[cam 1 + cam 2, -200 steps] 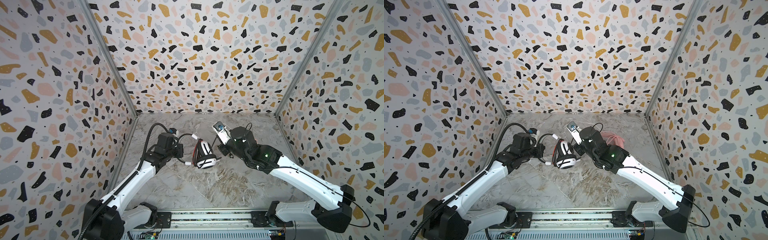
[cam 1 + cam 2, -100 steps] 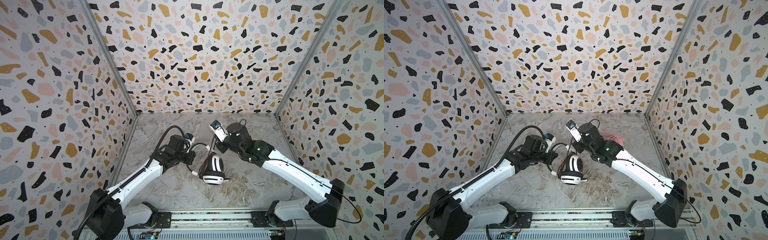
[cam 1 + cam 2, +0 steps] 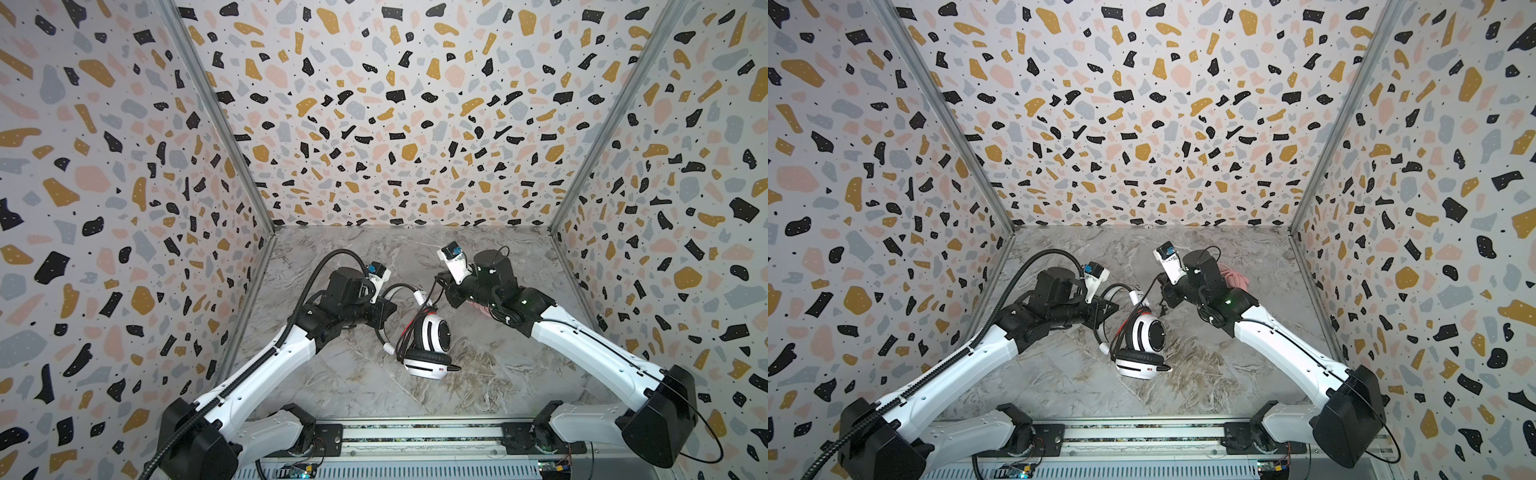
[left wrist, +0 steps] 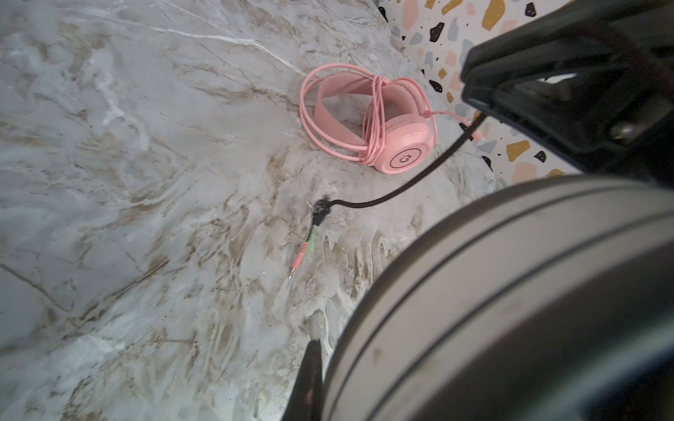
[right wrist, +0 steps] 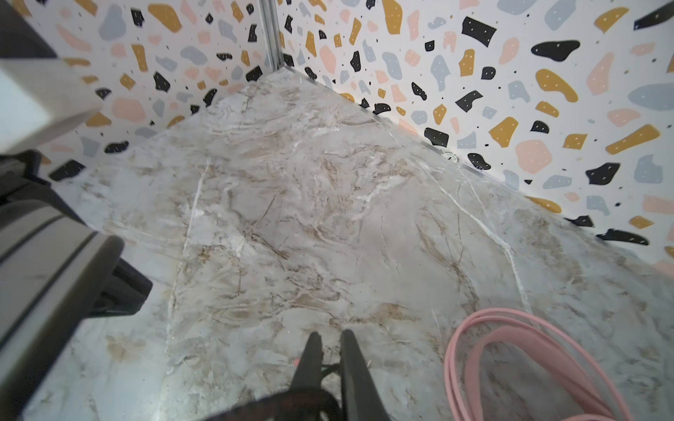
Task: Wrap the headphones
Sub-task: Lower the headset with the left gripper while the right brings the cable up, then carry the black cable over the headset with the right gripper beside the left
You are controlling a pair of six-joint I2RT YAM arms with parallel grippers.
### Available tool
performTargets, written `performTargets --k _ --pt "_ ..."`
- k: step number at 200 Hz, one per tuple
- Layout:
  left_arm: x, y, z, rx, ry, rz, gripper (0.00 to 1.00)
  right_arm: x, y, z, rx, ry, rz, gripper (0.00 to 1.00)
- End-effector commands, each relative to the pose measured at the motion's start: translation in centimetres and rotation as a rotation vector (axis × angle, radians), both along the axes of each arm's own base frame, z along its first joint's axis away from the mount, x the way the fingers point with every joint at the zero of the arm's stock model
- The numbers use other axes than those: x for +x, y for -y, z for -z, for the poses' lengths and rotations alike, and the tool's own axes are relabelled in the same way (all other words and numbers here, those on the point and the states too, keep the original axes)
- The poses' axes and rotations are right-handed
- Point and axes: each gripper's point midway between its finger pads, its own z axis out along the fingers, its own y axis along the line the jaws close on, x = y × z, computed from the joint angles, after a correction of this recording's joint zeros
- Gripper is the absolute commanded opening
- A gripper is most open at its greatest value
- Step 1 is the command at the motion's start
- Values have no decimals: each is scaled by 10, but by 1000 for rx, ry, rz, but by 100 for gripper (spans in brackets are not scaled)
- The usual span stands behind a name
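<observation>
Here, three terrazzo walls (image 3: 395,104) are seen around one marble table (image 3: 478,395). Two arms are reached in over it, the left arm (image 3: 266,365) and the right arm (image 3: 582,345), both bent toward the middle.

Two headsets are counted. The white headset (image 3: 432,336) is found near the middle of the table, between the two grippers, with one striped cup turned upward and the other cup below it; dark cable strands are seen across it. The pink headset (image 4: 401,135) is laid well apart from it, at the right rear near the wall, and is mostly hidden behind the right arm in both top views. Its pink cable (image 5: 510,328) is wound round it in several loops.

The left gripper (image 3: 384,311) is closed on the white headset at its band. The two fingers of the right gripper (image 5: 330,346) are held a narrow gap apart, with the black cable (image 4: 401,189) passed between them; whether it is pinched cannot be told. One run of this cable is hung down over the table and is ended in two plugs (image 4: 298,259), one pink and one green, dangling above the marble.
</observation>
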Motion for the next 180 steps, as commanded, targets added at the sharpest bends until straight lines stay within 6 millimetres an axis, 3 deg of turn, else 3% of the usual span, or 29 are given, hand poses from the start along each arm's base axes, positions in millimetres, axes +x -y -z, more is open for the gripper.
performTargets --k 1,46,90,133,180 --pt "-4 16 -50 -106 66 76 0 -1 1 -9 133 -13 -38 20" --pt "-3 15 -48 -99 17 102 0 2 24 22 181 -100 -23 44" --pt "-1 19 -71 -129 22 120 0 -10 32 69 178 -191 -20 61" --pt "1 24 -95 -167 26 124 0 -25 25 107 203 -289 -70 67" --pt "3 25 -108 -168 24 128 0 -41 -1 117 270 -355 -221 78"
